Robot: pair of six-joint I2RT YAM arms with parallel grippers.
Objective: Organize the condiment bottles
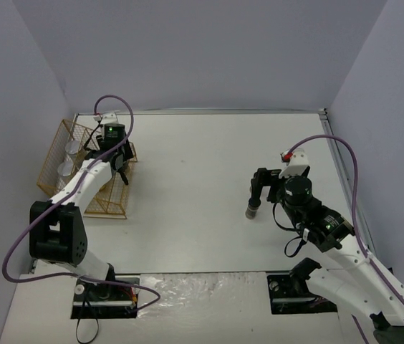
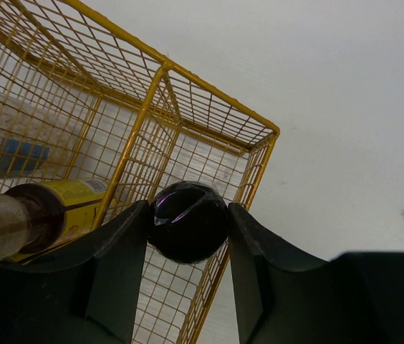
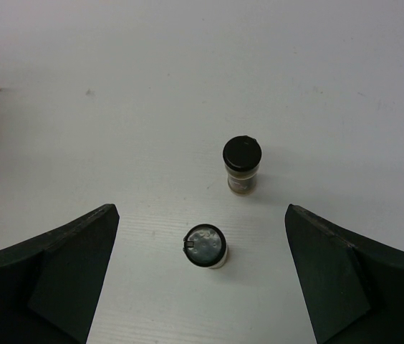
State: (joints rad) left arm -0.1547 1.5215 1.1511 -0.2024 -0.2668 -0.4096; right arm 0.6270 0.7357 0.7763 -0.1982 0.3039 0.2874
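My left gripper (image 2: 188, 236) is shut on a short jar with a black lid (image 2: 190, 221), held over the corner of the gold wire rack (image 2: 166, 79). Inside the rack lie a yellow bottle (image 2: 69, 204) and a clear jar with a blue label (image 2: 17, 154). In the top view the left gripper (image 1: 119, 166) hangs over the rack's right side, and two clear jars (image 1: 68, 159) show in its left part. My right gripper (image 3: 198, 211) is open above a grey-lidded jar (image 3: 206, 246). Beyond it stands a black-lidded jar (image 3: 242, 163).
The rack (image 1: 80, 183) sits at the table's left edge, near the grey side wall. In the top view, one small jar (image 1: 252, 209) stands below the right gripper (image 1: 259, 188). Bare white tabletop (image 1: 188, 172) lies between the rack and the right arm.
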